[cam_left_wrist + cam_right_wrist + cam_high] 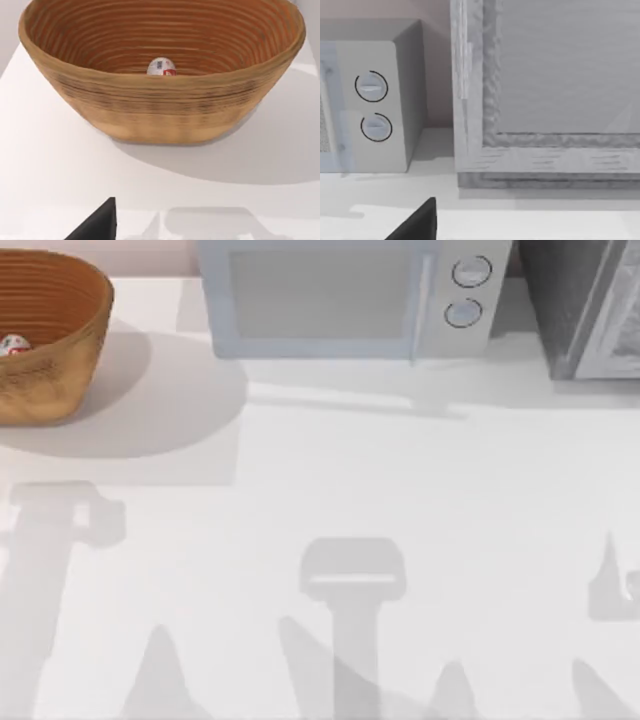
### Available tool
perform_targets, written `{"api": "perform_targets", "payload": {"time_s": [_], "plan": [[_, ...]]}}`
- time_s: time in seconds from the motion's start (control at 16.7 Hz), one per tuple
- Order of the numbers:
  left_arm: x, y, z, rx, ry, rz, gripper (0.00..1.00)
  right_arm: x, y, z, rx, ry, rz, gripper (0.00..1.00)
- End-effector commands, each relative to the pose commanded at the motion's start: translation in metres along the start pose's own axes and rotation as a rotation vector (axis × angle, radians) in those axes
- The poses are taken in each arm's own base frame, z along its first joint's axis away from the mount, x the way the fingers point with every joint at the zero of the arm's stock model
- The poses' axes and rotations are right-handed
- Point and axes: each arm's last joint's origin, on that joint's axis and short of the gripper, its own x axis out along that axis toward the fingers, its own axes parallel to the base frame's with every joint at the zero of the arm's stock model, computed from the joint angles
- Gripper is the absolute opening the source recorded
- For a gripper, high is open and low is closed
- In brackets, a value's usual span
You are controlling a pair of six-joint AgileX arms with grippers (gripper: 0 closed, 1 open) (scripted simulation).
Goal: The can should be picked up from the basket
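The small white-and-red labelled tin can (pixel 162 67) is lying inside the large round orange-brown wicker basket (pixel 70 350) at the white table's (pixel 320 510) ten o'clock. Reaching appears to be just starting; I cannot tell either pincer's state. Next, the left arm is needing to descend past the rim.

The basket (pixel 45 335) is set at the desk's (pixel 330 490) far left; the can (pixel 13 344) lies inside it. A microwave (pixel 350 295) is placed to its right, a cabinet (pixel 585 305) beyond.
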Motion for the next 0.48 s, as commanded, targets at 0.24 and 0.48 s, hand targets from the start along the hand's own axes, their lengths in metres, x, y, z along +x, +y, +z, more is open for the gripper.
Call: {"api": "perform_targets", "payload": {"time_s": [0.24, 0.48], "plan": [[0.036, 0.007, 0.068, 0.006, 0.185, 0.002, 1.0, 0.0, 0.0, 0.0, 0.0, 0.0, 0.0, 1.0], [0.102, 0.016, 0.119, 0.01, 0.381, -0.007, 1.0, 0.0, 0.0, 0.0, 0.0, 0.0, 0.0, 1.0]]}}
